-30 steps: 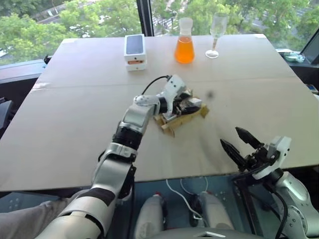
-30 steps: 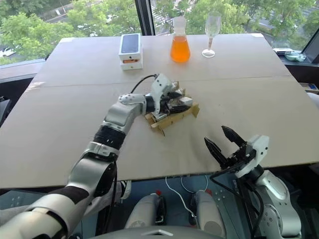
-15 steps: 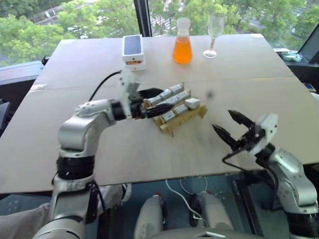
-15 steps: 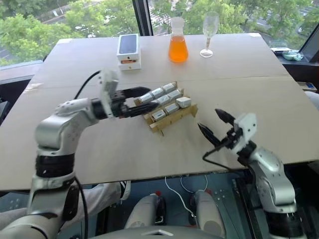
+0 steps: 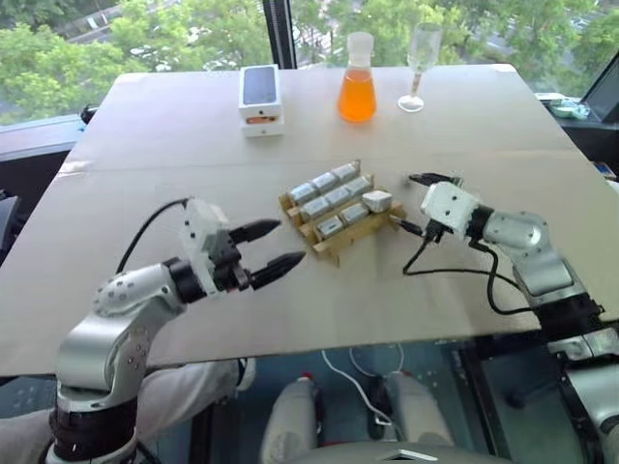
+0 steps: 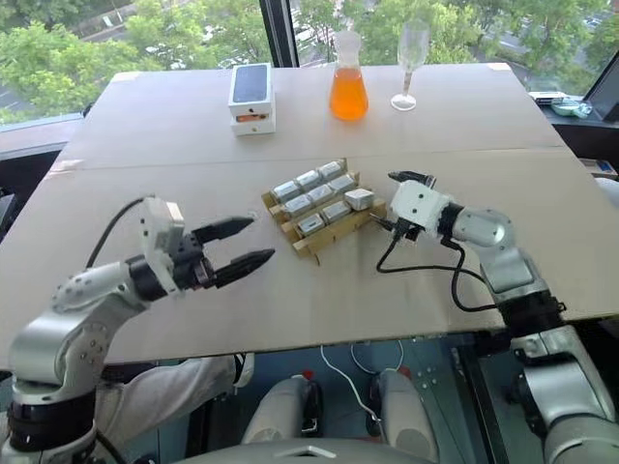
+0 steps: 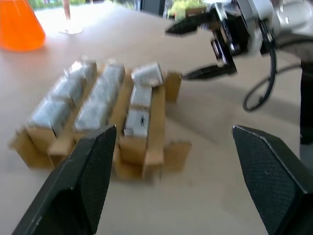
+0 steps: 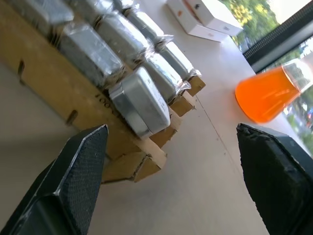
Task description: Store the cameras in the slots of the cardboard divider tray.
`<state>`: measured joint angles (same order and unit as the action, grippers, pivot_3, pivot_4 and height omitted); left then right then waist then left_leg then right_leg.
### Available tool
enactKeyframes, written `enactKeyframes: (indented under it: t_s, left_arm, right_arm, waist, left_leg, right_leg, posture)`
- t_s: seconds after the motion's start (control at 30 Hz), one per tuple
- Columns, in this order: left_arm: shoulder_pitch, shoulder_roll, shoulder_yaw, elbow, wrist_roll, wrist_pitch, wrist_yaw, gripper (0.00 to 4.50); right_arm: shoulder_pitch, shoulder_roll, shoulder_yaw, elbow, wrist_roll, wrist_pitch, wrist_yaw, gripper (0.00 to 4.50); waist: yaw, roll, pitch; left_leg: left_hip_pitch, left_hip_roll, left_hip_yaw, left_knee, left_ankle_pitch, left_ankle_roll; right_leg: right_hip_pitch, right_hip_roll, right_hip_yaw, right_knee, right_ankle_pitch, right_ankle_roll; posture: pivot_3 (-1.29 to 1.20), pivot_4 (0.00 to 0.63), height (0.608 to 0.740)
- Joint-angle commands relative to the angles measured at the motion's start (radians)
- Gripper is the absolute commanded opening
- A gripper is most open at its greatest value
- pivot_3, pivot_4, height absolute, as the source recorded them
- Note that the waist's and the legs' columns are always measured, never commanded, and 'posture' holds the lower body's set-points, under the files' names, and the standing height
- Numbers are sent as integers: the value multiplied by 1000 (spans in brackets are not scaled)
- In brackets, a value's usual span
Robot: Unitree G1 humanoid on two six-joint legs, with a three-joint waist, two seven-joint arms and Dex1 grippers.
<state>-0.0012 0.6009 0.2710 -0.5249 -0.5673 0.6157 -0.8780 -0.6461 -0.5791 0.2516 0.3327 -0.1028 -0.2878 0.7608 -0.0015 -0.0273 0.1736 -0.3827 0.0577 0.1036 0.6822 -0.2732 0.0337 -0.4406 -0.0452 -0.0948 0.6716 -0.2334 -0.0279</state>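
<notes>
Here the cardboard divider tray (image 5: 340,215) lies on the tan table (image 5: 145,145), between the two grippers; it is a light-brown lattice of thin corrugated strips slotted into one another, its notched ends sticking out beyond the rows. The cameras (image 5: 330,198) sit in its slots as small silver-grey oblong blocks, smooth and faintly glossy, some looking wrapped in clear crinkled film in the right wrist view; they stand in rows, close together. One camera (image 5: 375,200) at the tray's end nearest the right gripper lies tilted on top of the strips, paler than the rest, with rounded corners.

The right gripper (image 5: 418,204) hangs just beside that end of the tray, its two black tapered fingers spread wide, one above the other, with nothing between them; whether the lower tip touches the cardboard I cannot tell. The left gripper (image 5: 270,247) is on the tray's opposite side, near but apart from it, its pointed matte-black fingers likewise wide apart and empty.

Well beyond both grippers, toward the window, stand a white phone box (image 5: 261,99) with a black top, a conical glass flask (image 5: 357,81) of orange liquid, and a clear stemmed glass (image 5: 419,66).
</notes>
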Motion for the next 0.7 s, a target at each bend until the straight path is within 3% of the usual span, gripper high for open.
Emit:
enactKeyframes:
  t_s: [0.03, 0.63, 0.67, 0.7]
  left_arm:
    - [38, 2, 16, -72, 3, -49, 40, 3866]
    - [81, -4, -6, -115, -28, -74, 139, 3866]
    - [81, -4, -3, -115, -32, -74, 143, 3922]
    - [82, -4, -1, -116, -35, -75, 145, 3922]
  right_arm:
    - [-80, 30, 23, 106, -40, -115, 4, 4160]
    - [-211, 98, 37, 320, -81, -236, 3, 4160]
    - [-218, 98, 44, 333, -96, -252, -2, 3765]
    - [-223, 99, 48, 346, -107, -267, -6, 3641]
  waist:
    - [0, 0, 0]
    - [-10, 0, 0]
    - [-11, 0, 0]
    - [-11, 0, 0]
  left_leg:
    - [0, 0, -1, 0, 0, 0]
    - [0, 0, 0, 0, 1, -1]
    - [0, 0, 0, 0, 1, -2]
    - [0, 0, 0, -1, 1, -2]
  right_leg:
    - [0, 0, -1, 0, 1, -1]
    - [0, -1, -1, 0, 1, -2]
    - [0, -1, 0, 0, 1, -2]
    - [0, -1, 0, 0, 1, -2]
  posture:
    - [0, 150, 740]
    - [0, 150, 740]
    - [0, 150, 740]
    - [0, 150, 740]
